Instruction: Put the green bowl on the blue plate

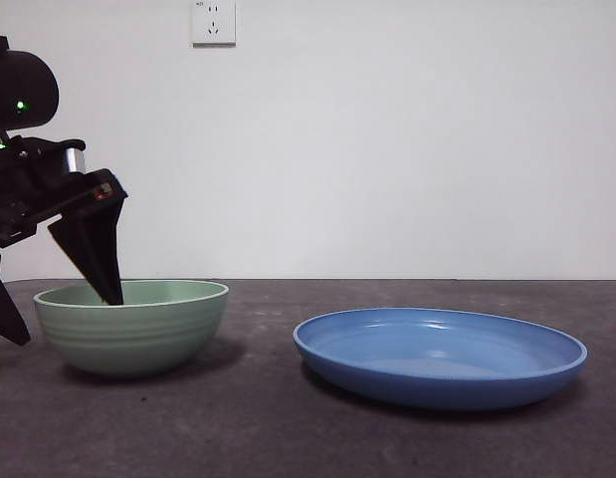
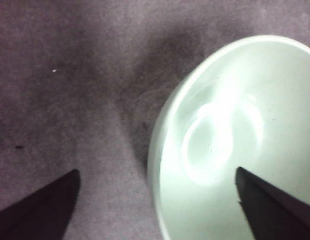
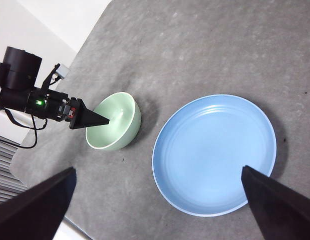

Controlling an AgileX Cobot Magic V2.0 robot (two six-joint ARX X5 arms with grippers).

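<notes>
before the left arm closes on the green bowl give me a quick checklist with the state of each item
1. Left gripper straddles the green bowl rim, one jaw inside, one outside: ok.
2. Jaws open wide enough for the wall: ok, open in the left wrist view.
3. Jaws low enough for a firm grip: cannot tell; the inner tip sits just below the rim.
4. Blue plate bare and ready: ok, nothing lies in it.
5. Path from bowl to plate over the table: ok, nothing stands between them.
6. Right gripper out of the way: ok, it hangs high above the plate, jaws open.
</notes>
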